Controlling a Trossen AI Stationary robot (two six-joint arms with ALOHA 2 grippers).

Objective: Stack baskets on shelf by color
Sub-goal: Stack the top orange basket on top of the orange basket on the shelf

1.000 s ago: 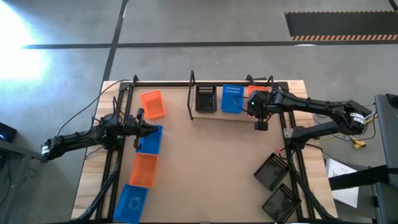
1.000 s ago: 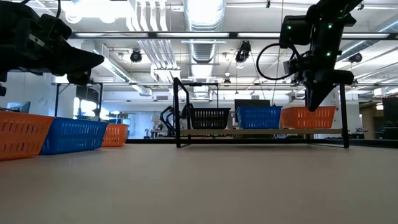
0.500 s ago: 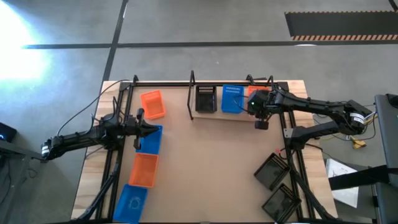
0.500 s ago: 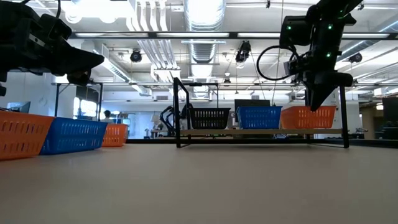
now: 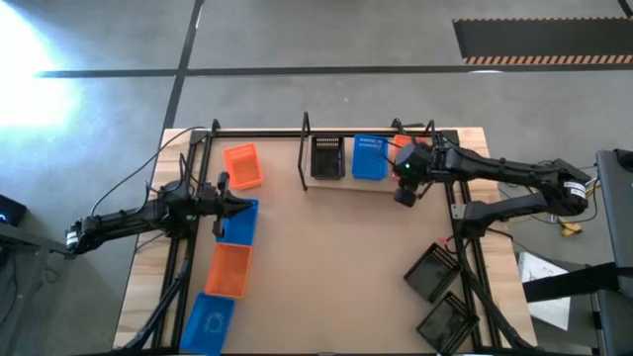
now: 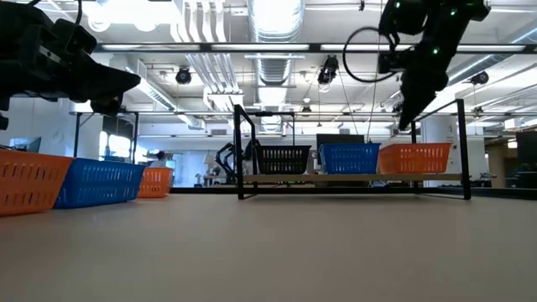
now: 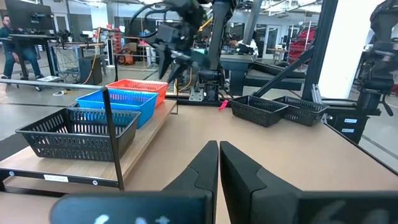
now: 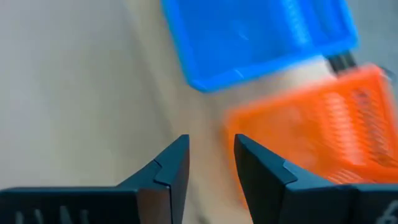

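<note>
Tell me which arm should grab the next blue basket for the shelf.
Left, probably. The left tool hangs shut right over a blue basket on the table's left side, while the right tool sits empty and open by the shelf, far from any loose blue one.

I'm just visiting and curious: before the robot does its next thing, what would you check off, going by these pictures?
1. Orange basket sits on the shelf, beside the blue basket: ok.
2. Right end effector is open and holds nothing: ok.
3. Right end effector is up above the shelf, apart from the baskets: ok.
4. One colour per spot, with the black basket at the other end: ok.
5. Left end effector is shut and empty, over the blue basket on the table: ok.
6. More black baskets wait by the right arm's base: ok.
</note>
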